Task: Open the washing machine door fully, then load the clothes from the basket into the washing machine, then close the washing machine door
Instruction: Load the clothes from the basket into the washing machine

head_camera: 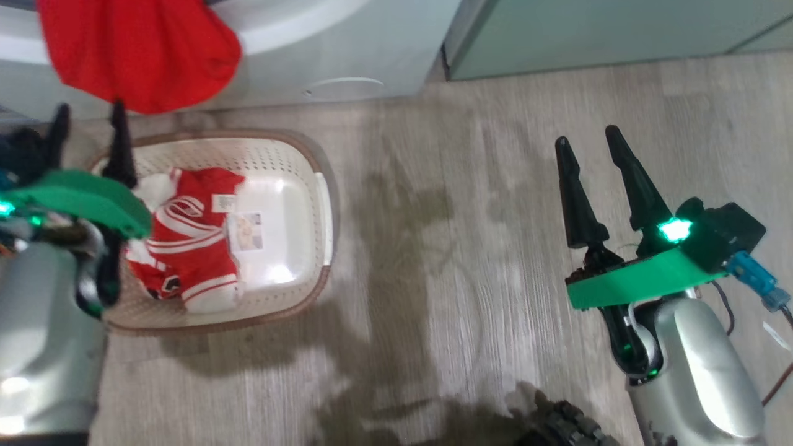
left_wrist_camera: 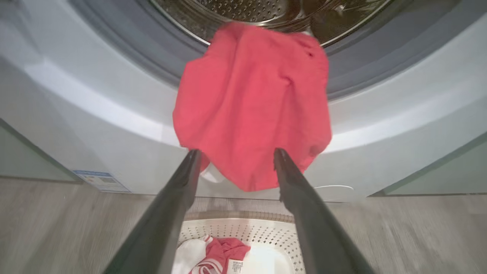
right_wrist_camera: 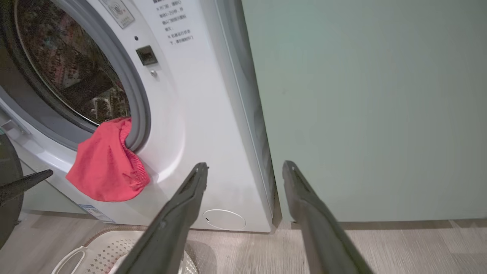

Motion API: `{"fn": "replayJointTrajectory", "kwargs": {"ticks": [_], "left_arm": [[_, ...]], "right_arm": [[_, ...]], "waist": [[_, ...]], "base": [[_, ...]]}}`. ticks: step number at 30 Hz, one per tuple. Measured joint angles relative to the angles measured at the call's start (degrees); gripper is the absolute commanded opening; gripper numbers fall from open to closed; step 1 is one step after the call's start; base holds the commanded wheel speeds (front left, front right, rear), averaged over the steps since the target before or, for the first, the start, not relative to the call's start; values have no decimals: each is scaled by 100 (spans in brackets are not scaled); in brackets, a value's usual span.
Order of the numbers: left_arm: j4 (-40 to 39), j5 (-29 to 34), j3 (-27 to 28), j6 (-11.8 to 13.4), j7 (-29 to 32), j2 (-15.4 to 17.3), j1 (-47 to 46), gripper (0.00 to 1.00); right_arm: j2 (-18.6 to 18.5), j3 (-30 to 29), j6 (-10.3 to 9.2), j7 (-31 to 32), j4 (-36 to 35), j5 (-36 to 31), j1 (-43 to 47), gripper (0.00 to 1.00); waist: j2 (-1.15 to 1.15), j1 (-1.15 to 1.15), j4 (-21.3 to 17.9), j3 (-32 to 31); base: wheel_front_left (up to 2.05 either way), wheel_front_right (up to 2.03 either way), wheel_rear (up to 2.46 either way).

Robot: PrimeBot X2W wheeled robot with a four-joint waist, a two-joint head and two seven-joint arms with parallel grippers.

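A bright red garment (left_wrist_camera: 251,106) hangs half out of the washing machine (right_wrist_camera: 198,114), draped over the grey gasket (left_wrist_camera: 159,64) from the steel drum (left_wrist_camera: 262,9). My left gripper (left_wrist_camera: 236,152) is open and empty just below the garment's hem, above the cream basket (head_camera: 313,186). More red and white clothes (head_camera: 186,241) lie in the basket's left half. My right gripper (head_camera: 587,139) is open and empty over the bare floor, well right of the basket. A dark curved rim (right_wrist_camera: 7,160) at the left edge of the right wrist view looks like the open door.
Pale green cabinets (right_wrist_camera: 361,106) stand right of the washer. The round service flap (head_camera: 344,88) and blue sticker (left_wrist_camera: 101,180) sit low on the washer's front. Wood-look floor (head_camera: 446,248) lies between basket and right arm. A dark wheel (head_camera: 570,424) of my base shows at the bottom.
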Motion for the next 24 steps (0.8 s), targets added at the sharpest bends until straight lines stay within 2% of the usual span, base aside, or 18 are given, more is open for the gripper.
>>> {"fn": "replayJointTrajectory", "kwargs": {"ticks": [9, 14, 17, 18, 19, 24], "left_arm": [[1478, -200, 210, -353, 79, 360, -1152, 100], [1901, -189, 171, -505, 69, 419, -1490, 100], [2060, -189, 137, -515, 103, 420, -1586, 100], [2124, -189, 131, -559, 104, 424, -1628, 67], [2178, -178, 87, -561, 154, 446, -1661, 0], [2366, -109, -85, -659, 433, 543, -1800, 0]], "right_arm": [[-1, 143, 0, -24, -21, 248, -243, 100], [-1, 143, 0, -24, -48, 339, -281, 100], [-1, 143, 0, -24, -54, 348, -291, 100], [-1, 144, 0, -24, -60, 389, -292, 100], [-1, 146, 0, -24, -66, 411, -293, 100], [-1, 159, 0, -24, -69, 442, -296, 100]], "waist": [[0, 0, -382, 488], [0, 0, -484, 584], [0, -1, -489, 583], [0, -1, -491, 581], [0, -1, -494, 577], [0, -1, -505, 526]], "base": [[0, 0, 0], [0, 0, 0], [0, 0, 0], [0, 0, 0], [0, 0, 0], [0, 0, 0]]}}
